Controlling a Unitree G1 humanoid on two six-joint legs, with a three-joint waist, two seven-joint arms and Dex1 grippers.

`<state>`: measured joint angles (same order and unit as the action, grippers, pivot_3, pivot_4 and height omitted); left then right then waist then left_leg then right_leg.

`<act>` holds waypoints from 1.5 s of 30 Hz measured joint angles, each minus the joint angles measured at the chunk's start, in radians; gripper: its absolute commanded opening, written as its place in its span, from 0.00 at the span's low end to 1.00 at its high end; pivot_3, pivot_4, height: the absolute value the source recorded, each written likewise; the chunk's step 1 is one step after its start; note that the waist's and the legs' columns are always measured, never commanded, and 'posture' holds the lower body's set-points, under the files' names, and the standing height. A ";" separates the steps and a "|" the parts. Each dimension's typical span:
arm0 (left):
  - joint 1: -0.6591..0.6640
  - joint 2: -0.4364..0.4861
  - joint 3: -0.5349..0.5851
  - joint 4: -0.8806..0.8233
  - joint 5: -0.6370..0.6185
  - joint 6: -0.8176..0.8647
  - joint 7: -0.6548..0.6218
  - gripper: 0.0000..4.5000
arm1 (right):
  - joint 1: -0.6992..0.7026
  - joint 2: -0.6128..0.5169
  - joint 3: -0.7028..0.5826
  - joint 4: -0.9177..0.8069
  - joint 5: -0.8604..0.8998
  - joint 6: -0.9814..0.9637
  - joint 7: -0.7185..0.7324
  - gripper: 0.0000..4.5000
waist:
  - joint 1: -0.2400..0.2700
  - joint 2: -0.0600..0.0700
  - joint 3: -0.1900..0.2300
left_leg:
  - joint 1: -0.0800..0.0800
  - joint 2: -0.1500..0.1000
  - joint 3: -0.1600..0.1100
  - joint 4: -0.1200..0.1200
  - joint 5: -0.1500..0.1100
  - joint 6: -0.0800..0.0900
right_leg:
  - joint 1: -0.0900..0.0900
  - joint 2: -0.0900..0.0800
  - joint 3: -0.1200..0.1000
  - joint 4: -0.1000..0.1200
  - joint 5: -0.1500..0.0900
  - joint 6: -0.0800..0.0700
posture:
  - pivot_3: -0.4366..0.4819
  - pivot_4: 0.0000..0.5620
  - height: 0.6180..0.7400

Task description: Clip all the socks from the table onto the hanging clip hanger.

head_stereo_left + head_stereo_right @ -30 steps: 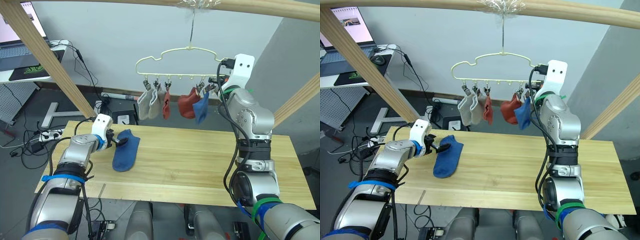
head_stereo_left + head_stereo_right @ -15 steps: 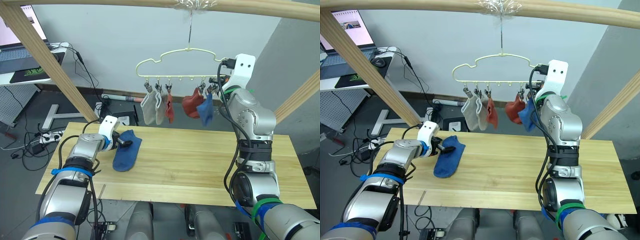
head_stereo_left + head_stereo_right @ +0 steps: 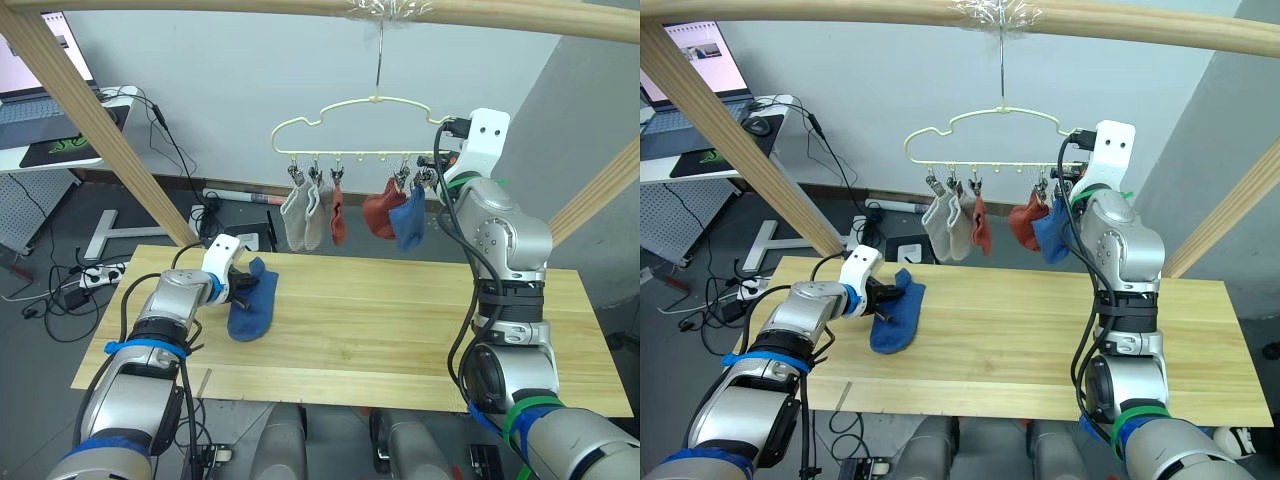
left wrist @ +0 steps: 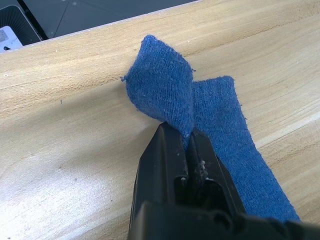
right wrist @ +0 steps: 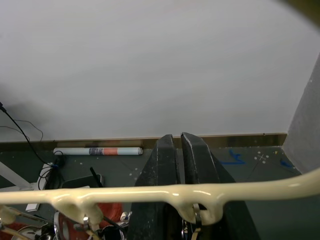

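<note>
Blue sock [image 4: 210, 130] on the table [image 3: 400, 320], its folded cuff pinched in the left tool [image 4: 186, 137].

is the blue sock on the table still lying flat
No: the left gripper is shut on the blue sock, and one end is lifted and folded above the table.

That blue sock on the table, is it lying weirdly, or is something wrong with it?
It isn't damaged. The blue sock lies on the table with one end folded over and lifted, because the left gripper is shut on that end. The rest lies flat. Five other socks hang from the clip hanger.
</note>
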<state>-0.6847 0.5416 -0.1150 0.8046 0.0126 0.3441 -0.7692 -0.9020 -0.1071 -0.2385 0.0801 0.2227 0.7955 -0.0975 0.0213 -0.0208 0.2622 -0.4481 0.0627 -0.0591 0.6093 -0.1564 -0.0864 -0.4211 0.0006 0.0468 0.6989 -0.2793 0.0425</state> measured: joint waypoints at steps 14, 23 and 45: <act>0.088 -0.065 0.076 -0.462 -0.294 0.312 -0.231 0.00 | 0.008 0.005 -0.006 -0.023 0.006 0.020 0.000 0.00 | -0.005 0.000 0.000 | -0.002 0.000 -0.001 0.000 0.000 0.000 | -0.001 0.000 -0.001 -0.001 0.000 0.000 | 0.62 0.38 1.00; 0.055 -0.138 0.020 -0.650 -0.373 0.440 -0.243 0.00 | 0.008 0.018 -0.018 -0.034 0.031 0.039 -0.012 0.00 | -0.008 0.000 0.000 | -0.002 0.000 -0.001 0.000 0.000 0.000 | 0.000 0.000 -0.001 -0.001 0.000 0.000 | 0.60 0.38 1.00; -0.320 -0.533 -0.045 -0.085 -0.221 0.034 -0.024 0.00 | -0.031 0.037 -0.060 -0.059 0.075 0.100 -0.046 0.00 | -0.024 0.000 0.000 | -0.002 -0.001 0.000 -0.001 0.000 0.000 | -0.001 0.000 0.000 -0.002 0.000 0.000 | 0.56 0.35 1.00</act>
<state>-1.0052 0.0086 -0.1598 0.7192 -0.2081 0.3783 -0.7930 -0.9333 -0.0704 -0.2980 0.0214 0.2980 0.8957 -0.1430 -0.0022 -0.0207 0.2623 -0.4505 0.0619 -0.0593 0.6083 -0.1565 -0.0862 -0.4220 0.0007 0.0465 0.6965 -0.2794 0.0426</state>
